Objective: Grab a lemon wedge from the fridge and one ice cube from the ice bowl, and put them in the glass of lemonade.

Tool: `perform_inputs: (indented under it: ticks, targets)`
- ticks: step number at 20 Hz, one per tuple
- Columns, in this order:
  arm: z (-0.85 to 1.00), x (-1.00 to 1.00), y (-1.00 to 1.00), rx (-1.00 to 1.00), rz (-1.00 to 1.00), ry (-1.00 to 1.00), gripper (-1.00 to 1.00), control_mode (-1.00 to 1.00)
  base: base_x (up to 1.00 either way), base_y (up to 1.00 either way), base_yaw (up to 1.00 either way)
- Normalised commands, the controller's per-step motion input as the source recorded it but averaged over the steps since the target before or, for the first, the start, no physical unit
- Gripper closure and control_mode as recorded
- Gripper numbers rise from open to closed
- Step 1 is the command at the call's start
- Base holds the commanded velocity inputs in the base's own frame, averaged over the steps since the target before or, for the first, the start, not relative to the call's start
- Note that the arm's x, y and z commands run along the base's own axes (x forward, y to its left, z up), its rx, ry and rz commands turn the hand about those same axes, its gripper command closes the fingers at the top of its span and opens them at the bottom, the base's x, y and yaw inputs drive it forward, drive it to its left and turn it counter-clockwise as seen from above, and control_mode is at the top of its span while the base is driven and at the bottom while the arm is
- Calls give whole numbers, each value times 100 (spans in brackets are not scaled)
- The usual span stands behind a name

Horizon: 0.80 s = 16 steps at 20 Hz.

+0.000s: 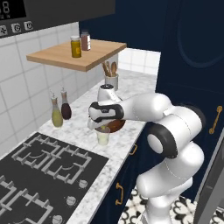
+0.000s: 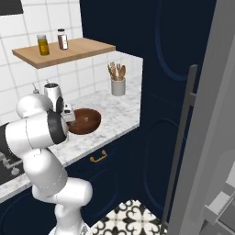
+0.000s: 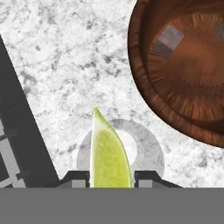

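Jaws of the gripper (image 3: 111, 175) stand to either side of the lemon wedge (image 3: 108, 153), a smooth pale yellow-green crescent with a sharp tip and a lighter rind edge; whether they clamp it or have let go cannot be told, since the finger tips (image 3: 148, 176) are cut off at the lower edge of the hand view. Directly behind the wedge lies the round clear rim of the glass of lemonade (image 3: 148, 151), half hidden by the fruit. From the left base view the glass (image 1: 103, 136) is a small tumbler of pale yellowish liquid on the speckled white-grey marble bench (image 1: 83, 111), with the hand (image 1: 105, 114) right over it.

Just beside the glass sits the ice bowl (image 3: 183, 70), wide, shallow, dark-brown wood with fine radial grain and a ribbed rim; a translucent greyish ice cube (image 3: 168, 41) lies in it, and the bowl's far side is cut off by the frame edge. In the right base view the bowl (image 2: 85, 121) is partly covered by the arm.

A black hob (image 1: 48, 170) with grey grates adjoins the bench. Two glass oil bottles (image 1: 61, 111) stand by the tiled wall, two jars (image 1: 80, 43) on a wooden shelf (image 1: 74, 57), and a grey utensil cup (image 1: 111, 80) with wooden spoons further back. Markings on the dark panel at upper left include a partly cut-off digital '8' and a row of small icons.
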Motion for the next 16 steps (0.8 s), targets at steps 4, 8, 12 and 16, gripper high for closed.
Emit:
perform_inputs:
  ticks: [4,8,12,16]
  targets:
    - [0,0,0,0,0,0,-100,-100,0,0,0]
    - [2,0,-2,0,0,0,-100,-100,0,0,0]
    - [18,0,-12,8,0,0,-100,-100,0,0,0]
    - [19,-6,-15,10,0,-3,-100,-100,0,0,0]
